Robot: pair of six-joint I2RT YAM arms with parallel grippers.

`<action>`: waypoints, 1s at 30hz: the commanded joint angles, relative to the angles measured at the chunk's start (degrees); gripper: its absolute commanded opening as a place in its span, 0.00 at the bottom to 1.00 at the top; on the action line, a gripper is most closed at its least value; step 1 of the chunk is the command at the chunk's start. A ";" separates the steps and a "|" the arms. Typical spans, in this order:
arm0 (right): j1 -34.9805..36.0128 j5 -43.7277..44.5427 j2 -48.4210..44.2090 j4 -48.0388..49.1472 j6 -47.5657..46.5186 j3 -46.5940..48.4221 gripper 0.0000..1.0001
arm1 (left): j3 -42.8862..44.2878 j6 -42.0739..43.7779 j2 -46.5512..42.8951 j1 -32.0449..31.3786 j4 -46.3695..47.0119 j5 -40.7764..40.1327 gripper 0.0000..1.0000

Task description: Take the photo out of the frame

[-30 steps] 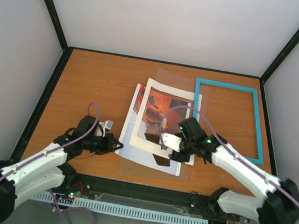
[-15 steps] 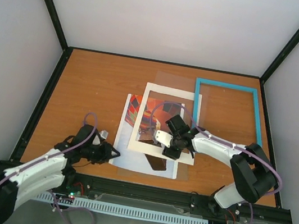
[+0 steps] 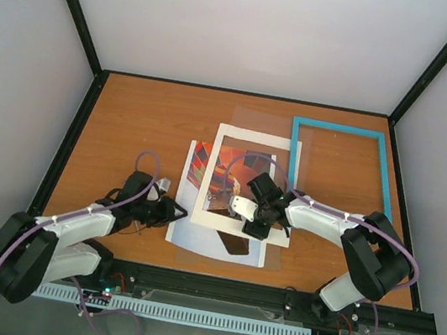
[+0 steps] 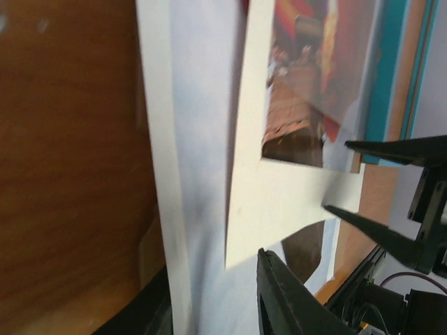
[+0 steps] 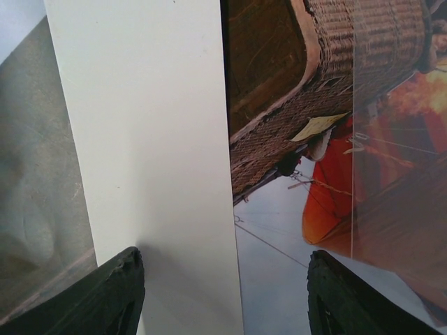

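The photo [image 3: 196, 235] lies flat on the smooth orange-brown wooden table [image 3: 129, 119], out of the frame [image 3: 340, 128], which is a thin turquoise rectangle lying apart at the far right; a stiff white mat board [image 3: 258, 137] with a rectangular window lies on top of the print, set toward the right, so a strip of striped balloon and pale sky shows along its left and near sides; a clear sheet [image 3: 253, 117] shows faintly past the mat's far edge; from above, the left gripper [image 3: 178, 210] sits at the photo's left edge and the right gripper [image 3: 251, 221] over the mat's near border; only the left wrist view shows the paper's thin white edge running between that gripper's two dark fingers, which stand apart and do not pinch it, and the mat's near corner casting a shadow on the print below; it also catches the other arm's black fingers spread at the right; the right wrist view alone gives the fine detail, the matte cream card beside a woven wicker basket, thin ropes and glossy orange fabric, with a sharp glare line from the clear sheet across them; there the right gripper is spread wide, one finger over the mat border and one over the print; whether the tips touch I cannot tell.
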 commanded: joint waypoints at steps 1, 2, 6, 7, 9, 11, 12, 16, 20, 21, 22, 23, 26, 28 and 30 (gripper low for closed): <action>0.39 -0.92 1.01 -0.48 0.42 -1.63 0.63 | 4.83 3.76 4.18 0.48 5.40 -0.98 0.27; 0.41 -1.08 1.01 -0.48 0.42 -1.63 0.63 | 5.31 3.97 5.35 0.55 6.15 -1.02 0.27; 0.39 -1.38 0.93 -0.72 0.56 -1.68 0.63 | 8.05 4.61 11.20 0.75 7.42 -0.76 0.24; 0.39 -1.38 0.86 -0.73 0.60 -1.72 0.63 | 8.68 4.61 12.40 0.74 7.27 -0.66 0.21; 0.39 -1.33 0.56 -0.77 0.67 -1.85 0.62 | 9.40 4.15 13.71 0.81 6.95 -0.80 0.15; 0.39 -1.21 0.23 -0.81 0.74 -1.94 0.62 | 9.61 3.72 13.60 0.83 6.45 -0.90 0.10; 0.39 -1.07 0.03 -0.84 0.76 -2.03 0.63 | 9.86 3.70 12.93 0.83 5.70 -1.25 0.08; 0.39 -1.06 -1.01 -1.00 1.03 -2.15 0.62 | 11.69 5.18 7.53 0.83 -1.34 -5.50 0.01; 0.43 -0.81 -2.10 -1.22 1.50 -2.08 0.64 | 16.18 9.67 1.08 1.37 -13.63 -13.32 0.01; 0.33 -0.71 -2.54 -1.32 1.71 -1.95 0.65 | 17.60 10.67 -0.39 1.51 -16.71 -15.48 0.01; 0.35 -0.73 -3.11 -1.54 2.05 -1.86 0.66 | 19.04 11.58 -1.96 1.62 -19.49 -17.54 0.01; 0.30 -0.93 -3.91 -2.09 2.47 -1.50 0.66 | 20.80 12.43 -3.37 1.71 -23.37 -19.91 0.01; 0.22 -0.85 -7.43 -3.24 3.44 -0.76 0.67 | 26.74 14.93 -7.49 1.71 -31.39 -26.76 0.01; 0.01 -0.23 -9.75 -3.92 4.03 -0.23 0.67 | 31.21 16.56 -9.54 1.71 -35.71 -31.22 0.01; -0.52 0.38 -12.06 -4.57 4.85 0.50 0.67 | 35.87 18.42 -11.09 1.71 -38.66 -34.72 0.01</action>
